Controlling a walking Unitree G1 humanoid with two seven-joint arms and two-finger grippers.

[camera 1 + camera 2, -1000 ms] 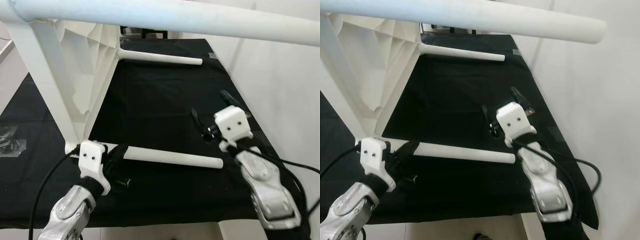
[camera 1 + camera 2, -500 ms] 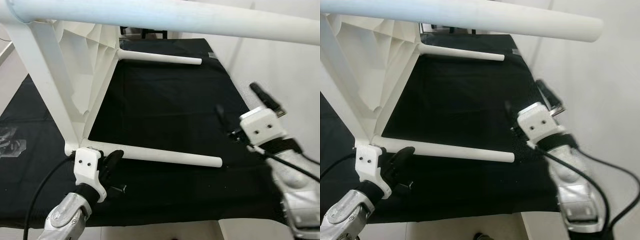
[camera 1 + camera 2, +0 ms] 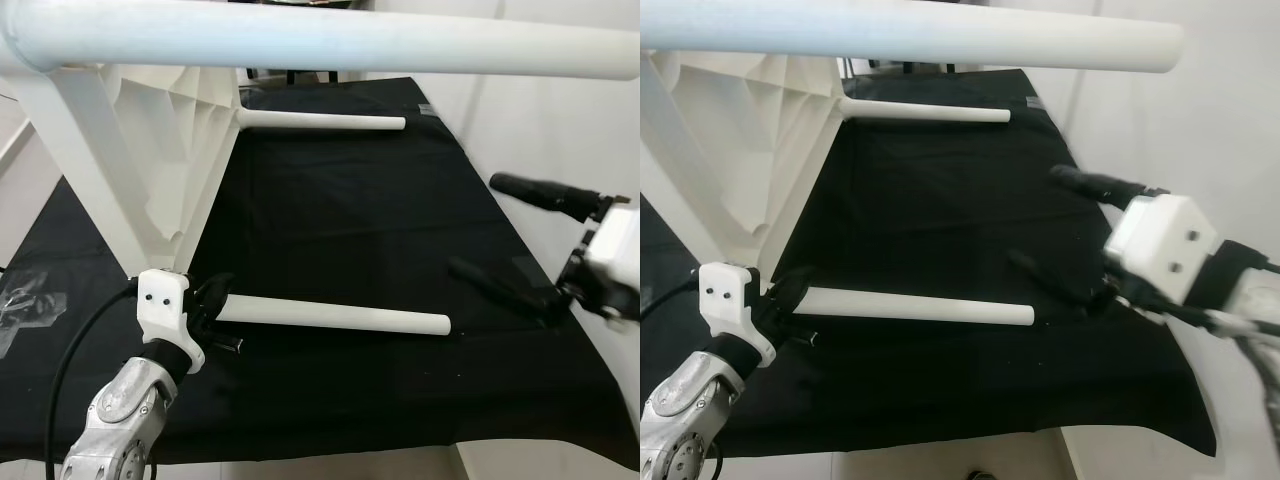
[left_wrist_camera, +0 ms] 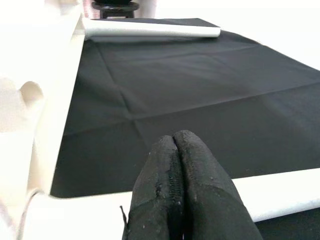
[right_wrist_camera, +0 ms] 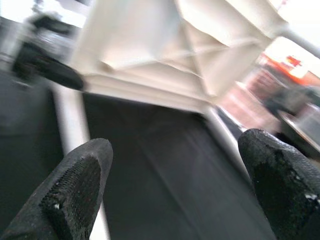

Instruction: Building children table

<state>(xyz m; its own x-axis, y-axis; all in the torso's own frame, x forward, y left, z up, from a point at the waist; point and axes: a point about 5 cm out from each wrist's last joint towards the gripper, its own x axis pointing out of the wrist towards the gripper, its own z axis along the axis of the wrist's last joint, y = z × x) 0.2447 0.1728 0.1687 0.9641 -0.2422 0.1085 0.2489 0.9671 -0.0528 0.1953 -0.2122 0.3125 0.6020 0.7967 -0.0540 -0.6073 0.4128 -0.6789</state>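
The white children's table (image 3: 150, 170) lies on its side on a black cloth (image 3: 340, 210). One leg (image 3: 330, 315) lies along the cloth near me, another leg (image 3: 320, 120) is farther back, and a third leg (image 3: 300, 35) crosses close above. My left gripper (image 3: 215, 300) is shut and hovers above the base of the near leg, with its fingers (image 4: 175, 165) pressed together over the leg. My right gripper (image 3: 472, 222) hangs wide open at the right, past the near leg's free end, holding nothing. The background is blurred in the right wrist view.
A white wall (image 3: 560, 120) stands close along the right side of the cloth-covered surface. Its front edge (image 3: 300, 450) is right before me. A clear plastic bag (image 3: 25, 300) lies at the left. A dark object (image 3: 290, 72) stands behind the far end.
My right gripper has swung away to the right from the near leg's end, and its fingers have spread wider. My left gripper has shifted a little along the leg's base.
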